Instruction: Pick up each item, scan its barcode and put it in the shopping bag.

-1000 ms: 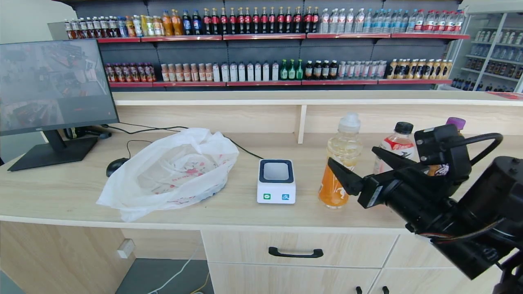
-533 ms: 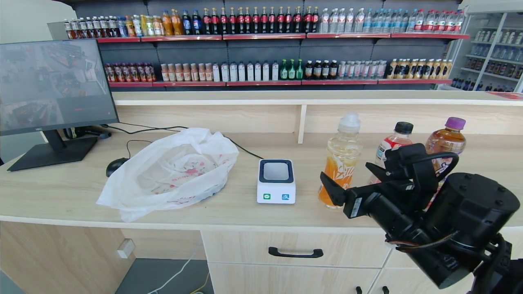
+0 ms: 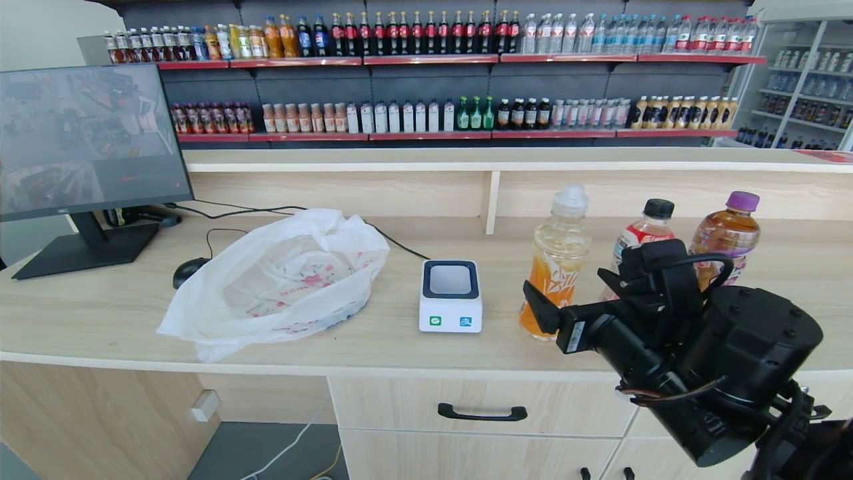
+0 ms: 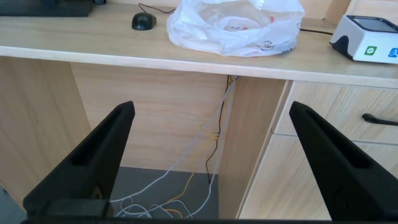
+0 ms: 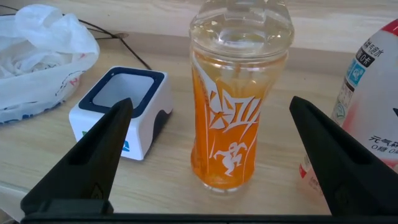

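Three bottles stand at the counter's right: an orange drink bottle (image 3: 556,267) with a white cap, a black-capped bottle (image 3: 643,230) and a purple-capped bottle (image 3: 726,237). My right gripper (image 3: 568,285) is open just in front of the orange bottle (image 5: 236,106), a finger to either side, not touching it. The white scanner (image 3: 450,295) sits left of the bottle, and the white shopping bag (image 3: 280,280) lies further left. My left gripper (image 4: 211,109) is open and empty at about counter height, facing the counter front.
A monitor (image 3: 86,140) and a mouse (image 3: 190,270) occupy the counter's left end, with cables running behind the bag. A raised ledge (image 3: 493,160) backs the counter. Drawers with a black handle (image 3: 482,413) sit below. Loose cables (image 4: 205,168) hang under the counter.
My right arm has dropped lower and swung left, uncovering the purple-capped bottle; its open gripper now sits level with the orange bottle's lower half. The bottles, scanner and bag have not moved.
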{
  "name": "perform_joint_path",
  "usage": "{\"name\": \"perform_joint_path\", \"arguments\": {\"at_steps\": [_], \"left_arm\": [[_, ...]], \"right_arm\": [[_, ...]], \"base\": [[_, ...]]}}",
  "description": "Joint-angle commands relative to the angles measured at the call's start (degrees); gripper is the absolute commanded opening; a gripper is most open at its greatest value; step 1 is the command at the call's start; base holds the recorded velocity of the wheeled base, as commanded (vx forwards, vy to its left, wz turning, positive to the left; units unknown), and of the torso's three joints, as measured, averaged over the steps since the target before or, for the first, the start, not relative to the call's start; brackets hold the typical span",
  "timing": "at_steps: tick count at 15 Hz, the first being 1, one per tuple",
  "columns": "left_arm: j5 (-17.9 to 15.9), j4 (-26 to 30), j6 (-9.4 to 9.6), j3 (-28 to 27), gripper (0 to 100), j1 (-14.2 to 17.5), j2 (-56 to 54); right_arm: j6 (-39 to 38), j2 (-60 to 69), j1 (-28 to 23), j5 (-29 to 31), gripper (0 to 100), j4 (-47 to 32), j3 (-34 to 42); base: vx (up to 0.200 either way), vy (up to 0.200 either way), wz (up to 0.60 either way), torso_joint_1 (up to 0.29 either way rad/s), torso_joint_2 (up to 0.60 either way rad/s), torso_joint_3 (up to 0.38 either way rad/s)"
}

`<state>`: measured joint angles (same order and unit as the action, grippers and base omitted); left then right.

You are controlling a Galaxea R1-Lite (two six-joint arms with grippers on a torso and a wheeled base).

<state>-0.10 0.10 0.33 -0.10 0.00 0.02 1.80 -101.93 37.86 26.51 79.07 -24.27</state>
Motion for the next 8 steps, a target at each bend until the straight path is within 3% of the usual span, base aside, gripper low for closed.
{"name": "perform_joint_path", "arguments": {"at_steps": [1,8], "left_arm": [[0.0,0.0,0.02,0.0,100,0.0,0.0],[0.0,0.0,0.02,0.0,100,0.0,0.0]], "right_arm": [[0.0,-1.3,0.1,0.0,100,0.7,-0.2],[0.3,-2.1,0.2,0.0,100,3.6,0.5]], "base": [[0.0,0.0,0.0,0.0,0.0,0.0],[0.0,0.0,0.0,0.0,0.0,0.0]]}}
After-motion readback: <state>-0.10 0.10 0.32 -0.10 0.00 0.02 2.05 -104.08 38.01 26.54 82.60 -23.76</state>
